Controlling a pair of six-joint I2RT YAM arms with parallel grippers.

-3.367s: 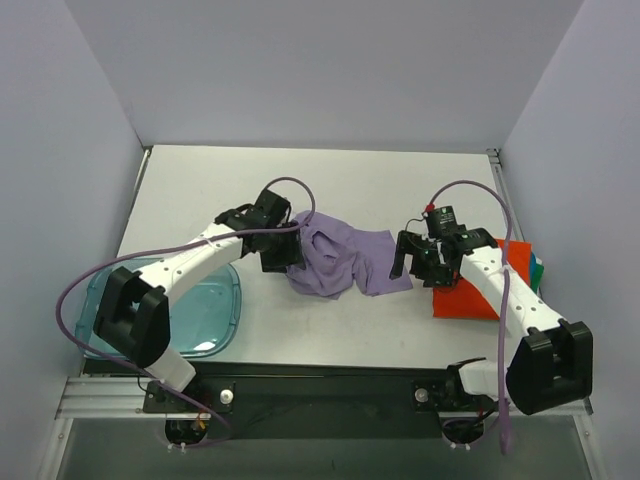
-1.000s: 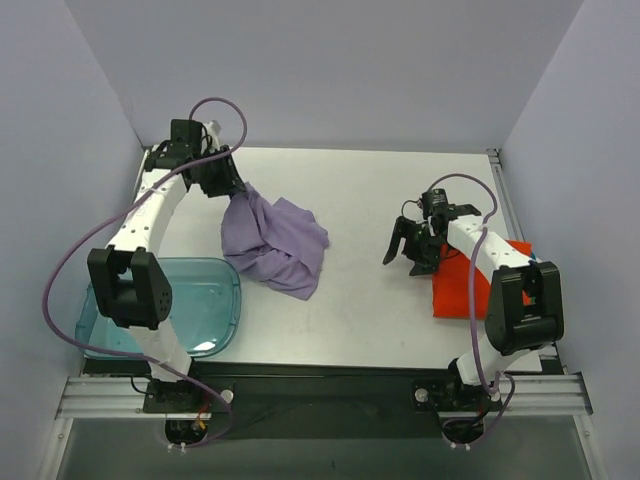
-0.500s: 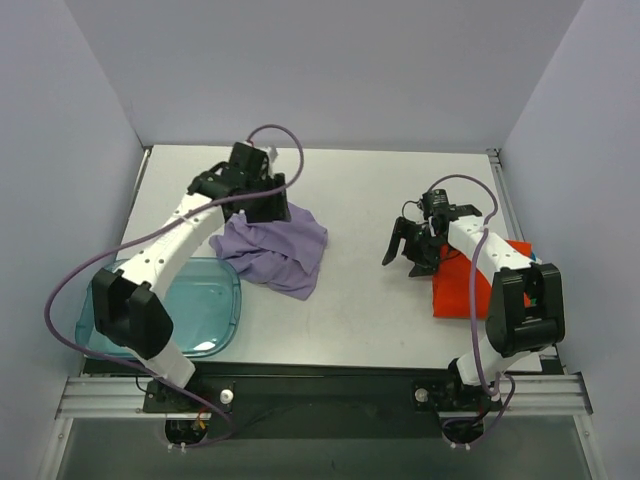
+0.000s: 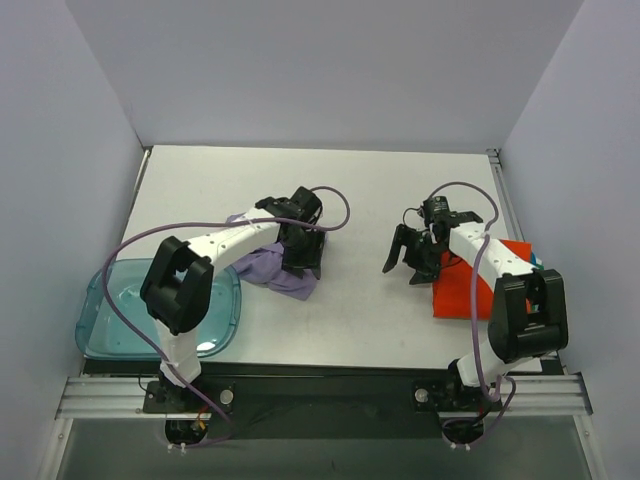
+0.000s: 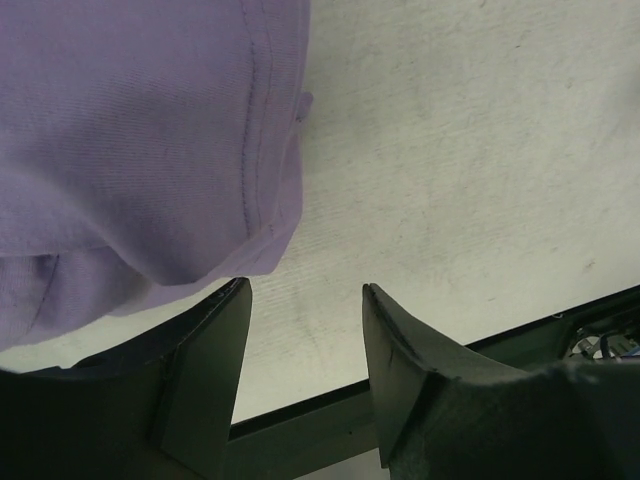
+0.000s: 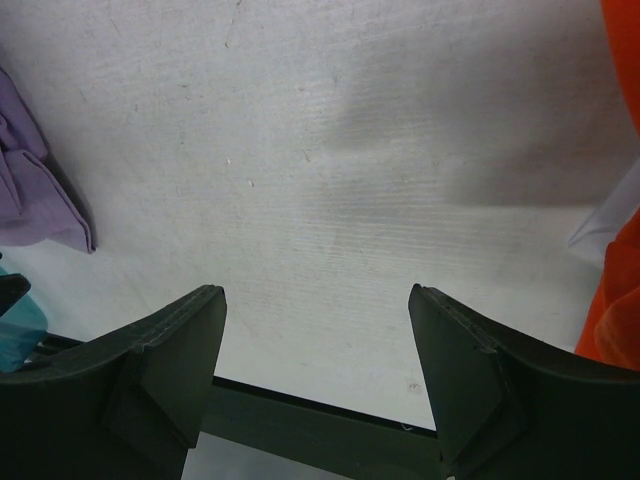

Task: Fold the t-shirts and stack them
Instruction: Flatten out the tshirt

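- The left gripper [image 4: 301, 262] hangs low over the right edge of the purple shirt [image 4: 262, 266], its fingers pointing down at the tabletop [image 4: 380, 190].
- In the left wrist view this gripper [image 5: 305, 345] has its jaws spread, with only bare tabletop [image 5: 450, 150] showing between them.
- The hemmed edge of the purple shirt [image 5: 130, 130] lies just beyond the left finger [image 5: 205, 370]; we cannot tell whether cloth and finger touch.
- The purple shirt is a crumpled heap left of centre on the tabletop, partly hidden under the left arm, with its near-left side just beside the right rim of the blue tray [image 4: 100, 325].
- The right gripper [image 4: 406, 262] sits right of centre, well apart from the purple shirt, just left of the orange shirt [image 4: 468, 288].
- In the right wrist view its jaws [image 6: 315, 350] stand wide apart and hold nothing; bare tabletop [image 6: 330, 180] fills the gap.
- The orange shirt lies flat near the right edge of the tabletop, under the right arm; in the right wrist view it [image 6: 618, 290] shows only as a strip along the right border.
- The same view catches the purple shirt [image 6: 35, 190] at the far left.
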